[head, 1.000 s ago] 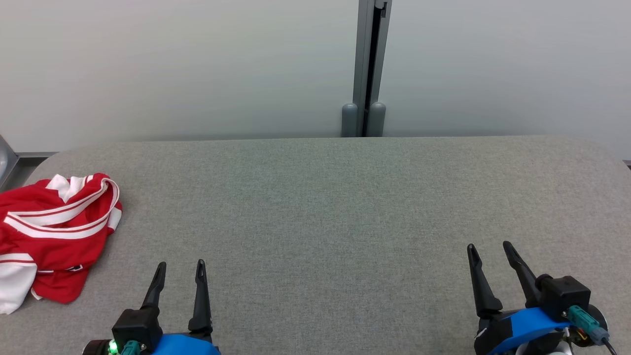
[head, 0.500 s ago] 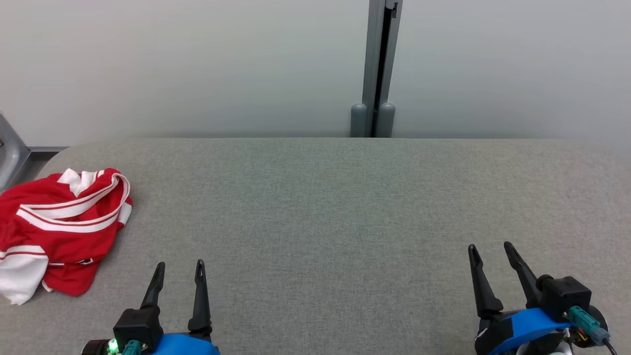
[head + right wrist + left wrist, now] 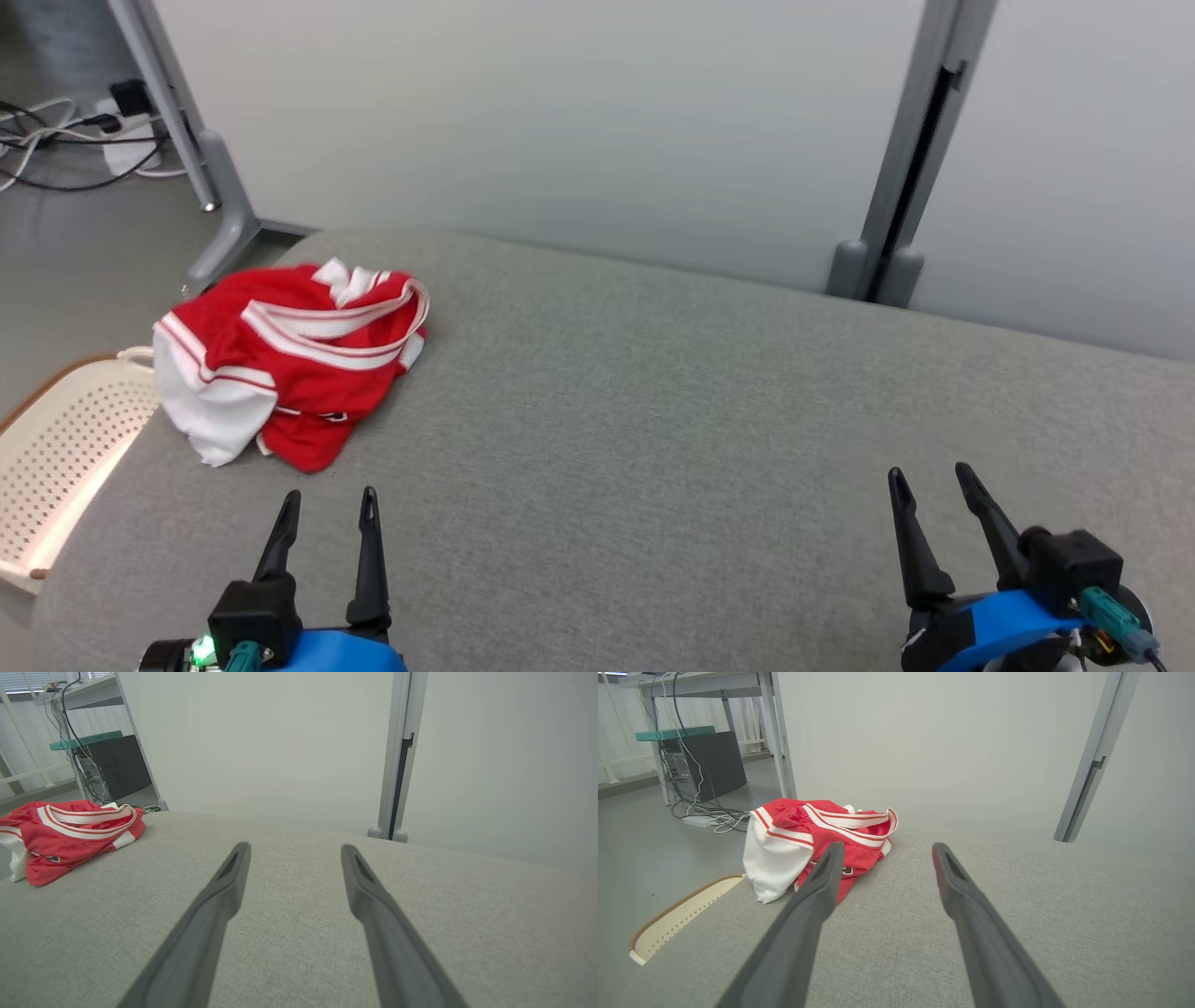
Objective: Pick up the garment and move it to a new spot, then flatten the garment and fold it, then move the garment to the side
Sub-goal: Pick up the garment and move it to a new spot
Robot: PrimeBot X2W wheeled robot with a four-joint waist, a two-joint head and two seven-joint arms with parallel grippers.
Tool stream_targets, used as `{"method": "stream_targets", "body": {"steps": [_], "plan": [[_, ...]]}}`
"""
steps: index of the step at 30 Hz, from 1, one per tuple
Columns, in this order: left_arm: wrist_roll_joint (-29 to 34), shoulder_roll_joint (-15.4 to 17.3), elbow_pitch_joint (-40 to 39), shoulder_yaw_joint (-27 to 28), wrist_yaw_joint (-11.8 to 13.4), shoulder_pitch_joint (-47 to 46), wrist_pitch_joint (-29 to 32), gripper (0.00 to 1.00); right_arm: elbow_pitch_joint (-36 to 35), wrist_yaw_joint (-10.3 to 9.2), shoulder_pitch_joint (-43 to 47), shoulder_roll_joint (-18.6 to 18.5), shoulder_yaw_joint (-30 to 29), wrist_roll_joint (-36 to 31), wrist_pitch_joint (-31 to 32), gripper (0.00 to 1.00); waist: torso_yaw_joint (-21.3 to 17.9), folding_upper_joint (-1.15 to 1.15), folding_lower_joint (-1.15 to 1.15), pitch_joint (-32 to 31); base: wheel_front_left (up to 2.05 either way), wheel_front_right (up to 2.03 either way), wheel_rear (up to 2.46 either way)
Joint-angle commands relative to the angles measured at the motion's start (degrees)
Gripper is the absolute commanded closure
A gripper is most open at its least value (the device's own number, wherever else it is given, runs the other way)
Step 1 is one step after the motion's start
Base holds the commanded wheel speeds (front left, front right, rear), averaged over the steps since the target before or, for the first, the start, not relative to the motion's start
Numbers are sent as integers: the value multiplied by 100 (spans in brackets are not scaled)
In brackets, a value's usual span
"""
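Observation:
The garment [image 3: 289, 359], a red jersey with white stripes and a white sleeve, lies crumpled at the far left end of the grey table [image 3: 653, 420]. The left wrist view has the garment [image 3: 817, 835] just ahead and left of my fingers. My left gripper [image 3: 327, 504] hovers open near the front edge, a short way this side of the garment, with nothing between its fingers. Far off at the lower right, my right gripper [image 3: 931, 478] is open and empty too; from its wrist view the garment [image 3: 70, 835] lies far to the left.
A cream perforated basket [image 3: 56, 457] sits below the table's left end. Grey partition panels with a post [image 3: 896, 205] close off the far side. A desk leg [image 3: 201, 149] and cables [image 3: 56, 121] lie on the floor beyond the left corner.
The head camera has turned left, so the garment and post have slid right in view and the basket and floor have come in. Both grippers stay open but have moved a short way.

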Motion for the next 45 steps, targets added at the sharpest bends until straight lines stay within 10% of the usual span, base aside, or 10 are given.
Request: {"method": "stream_targets", "body": {"steps": [1, 18, 34, 45], "plan": [[7, 44, -60, 7, 27, 44, 19, 0, 15, 3, 26, -30, -2, 11, -39, 0, 360, 0, 0, 128, 0, 0, 0], [-81, 217, -334, 108, 180, 277, 54, 0, 69, 3, -178, -30, 282, 19, -41, 0, 1421, 0, 0, 273, 0, 0, 0], [-571, 492, -907, 645, 324, -264, 771, 0, 60, 3, -154, -31, 143, -8, -57, 0, 1279, 0, 0, 398, 0, 0, 0], [-1251, 1592, -562, 1310, -43, -2200, 2581, 0, -406, 3, -528, -32, 212, -275, 226, 0, 462, 0, 0, 1256, 0, 0, 0]]}}
